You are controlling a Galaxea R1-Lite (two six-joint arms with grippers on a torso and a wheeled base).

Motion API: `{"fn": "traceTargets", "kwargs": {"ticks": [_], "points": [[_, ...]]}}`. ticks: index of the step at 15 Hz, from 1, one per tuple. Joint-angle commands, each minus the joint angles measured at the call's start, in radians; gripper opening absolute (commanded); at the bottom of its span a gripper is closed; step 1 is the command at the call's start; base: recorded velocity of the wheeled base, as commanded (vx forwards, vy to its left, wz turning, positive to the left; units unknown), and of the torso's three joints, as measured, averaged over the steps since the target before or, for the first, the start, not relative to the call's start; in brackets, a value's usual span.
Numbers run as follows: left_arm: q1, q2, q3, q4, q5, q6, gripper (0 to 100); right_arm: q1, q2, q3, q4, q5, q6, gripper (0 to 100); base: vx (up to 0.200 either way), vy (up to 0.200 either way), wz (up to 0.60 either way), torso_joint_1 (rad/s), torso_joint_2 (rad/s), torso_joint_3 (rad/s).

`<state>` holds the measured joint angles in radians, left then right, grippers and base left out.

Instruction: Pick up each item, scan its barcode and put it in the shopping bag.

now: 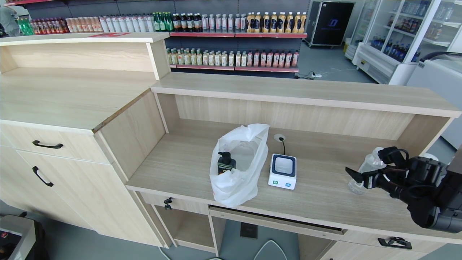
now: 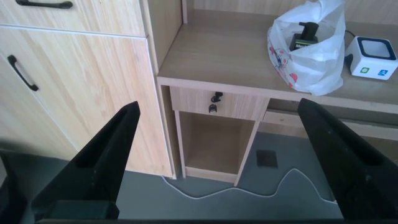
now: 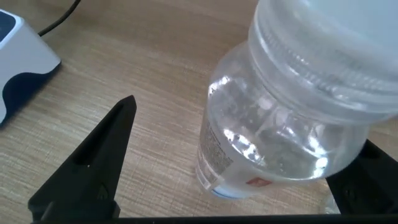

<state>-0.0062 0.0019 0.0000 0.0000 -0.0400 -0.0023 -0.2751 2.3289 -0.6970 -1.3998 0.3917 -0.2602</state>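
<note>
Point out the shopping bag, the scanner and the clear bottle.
shopping bag (image 1: 234,187): head view, its white front wall.
scanner (image 1: 283,165): head view, its dark top window.
clear bottle (image 3: 273,143): right wrist view, its transparent body.

Wooden counter (image 1: 310,90) fronts stocked drink shelves (image 1: 234,34).

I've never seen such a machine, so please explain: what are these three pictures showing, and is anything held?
It is a two-armed robot at a light wooden shop counter. The wide picture comes from a camera on its head, the other two from cameras on its wrists; the black prongs there are gripper fingers. On the counter stand a white plastic shopping bag with a dark pump bottle inside, a small white square scanner and a clear plastic bottle. The right gripper is open around that clear bottle, not clamped. The left gripper, open and empty, hangs lower, before the cabinet fronts.
</note>
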Motion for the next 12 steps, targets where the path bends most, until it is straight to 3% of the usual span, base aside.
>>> {"fn": "traceTargets", "kwargs": {"ticks": [1,5,6,12], "points": [[0.0,0.0,0.0,0.0,0.0,-0.001,100,0.013,0.026,-0.016,-0.001,0.001,-0.001,100,0.0,0.0,0.0,0.0,0.0,0.0],[0.0,0.0,0.0,0.0,0.0,-0.001,100,0.025,0.049,-0.067,-0.002,0.003,-0.001,100,0.0,0.0,0.0,0.0,0.0,0.0],[0.0,0.0,0.0,0.0,0.0,-0.001,100,0.028,0.052,-0.072,-0.011,0.004,-0.001,0,0.0,0.0,0.0,0.0,0.0,0.0],[0.0,0.0,0.0,0.0,0.0,-0.001,100,0.019,0.05,-0.107,-0.001,0.018,-0.002,0,0.0,0.0,0.0,0.0,0.0,0.0]]}}
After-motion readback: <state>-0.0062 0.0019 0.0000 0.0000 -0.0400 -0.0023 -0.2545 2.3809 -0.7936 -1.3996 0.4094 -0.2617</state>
